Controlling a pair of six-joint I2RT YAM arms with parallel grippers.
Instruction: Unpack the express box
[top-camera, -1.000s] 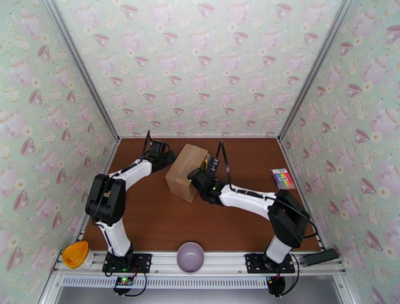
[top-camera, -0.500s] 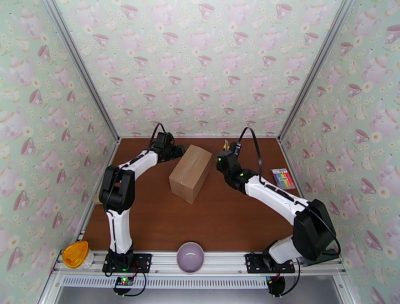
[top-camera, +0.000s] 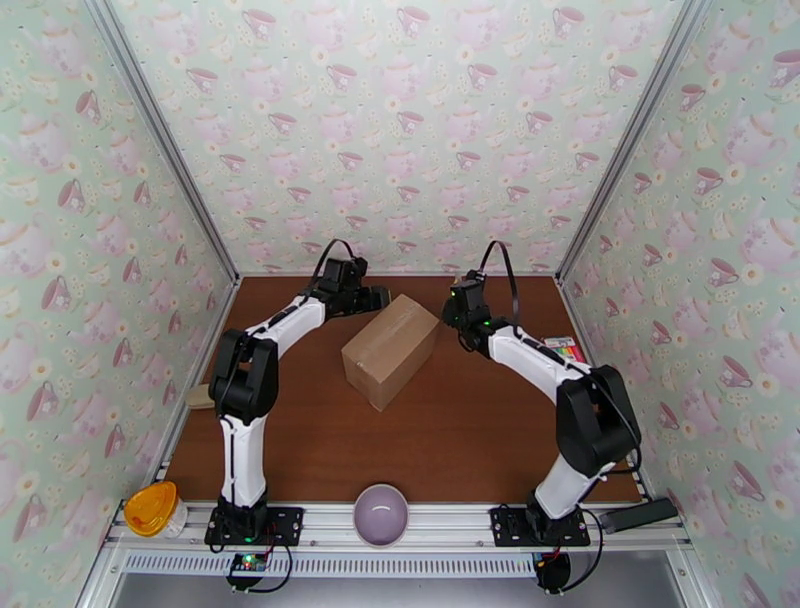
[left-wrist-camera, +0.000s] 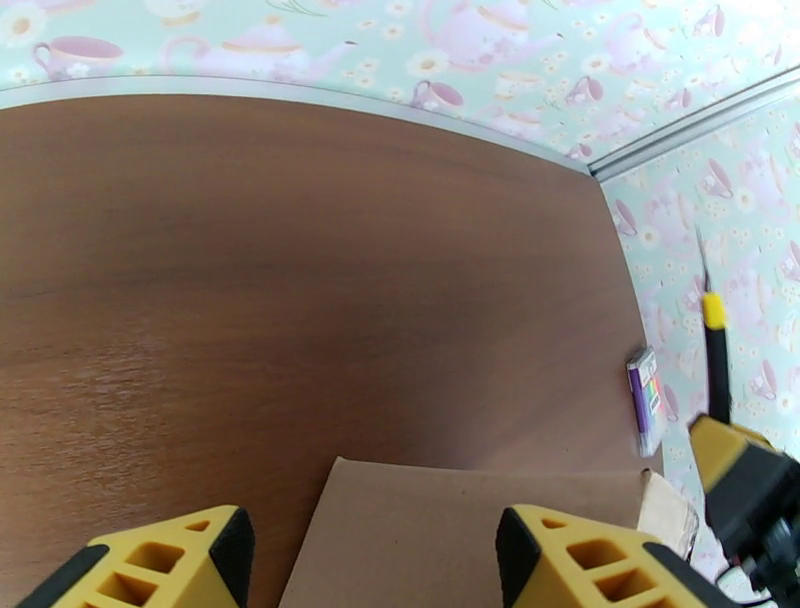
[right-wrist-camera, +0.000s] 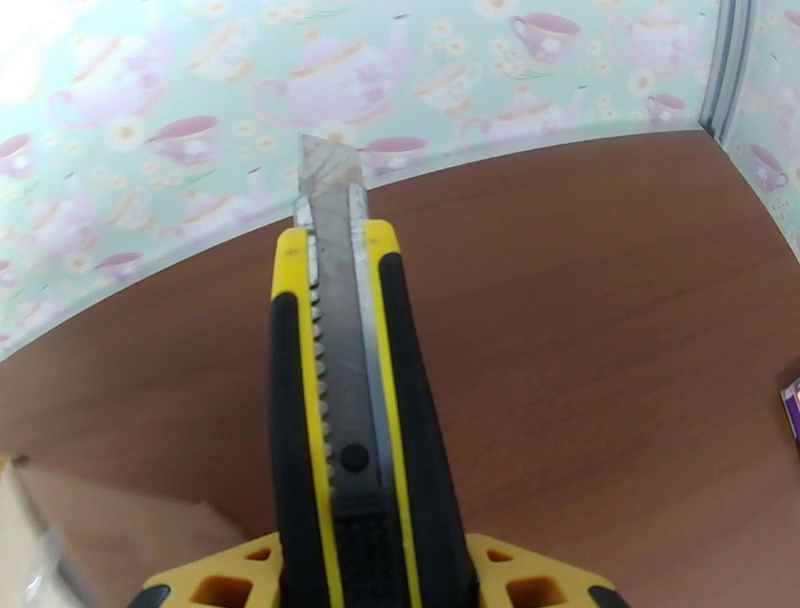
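The express box (top-camera: 390, 350) is a closed brown carton lying at an angle on the brown table (top-camera: 450, 430). My left gripper (top-camera: 378, 297) hovers open at the box's far left end. In the left wrist view its yellow fingers (left-wrist-camera: 160, 560) stand either side of the cardboard edge (left-wrist-camera: 450, 530), with a gap on the left. My right gripper (top-camera: 462, 300) is just off the box's far right corner, shut on a yellow and black utility knife (right-wrist-camera: 345, 420). The knife's blade (right-wrist-camera: 325, 165) is extended and points toward the back wall. A taped corner of the box (right-wrist-camera: 60, 540) shows at lower left.
A multicoloured flat pack (top-camera: 566, 352) lies near the right wall. A purple bowl (top-camera: 381, 514) and an orange object (top-camera: 150, 508) sit on the front rail. A small tan piece (top-camera: 200, 398) lies by the left wall. Patterned walls close in three sides.
Both arms have reached farther back. The right gripper has carried the knife from the box's right side to its far right corner. The left gripper has moved right to the far end, and the box has turned slightly.
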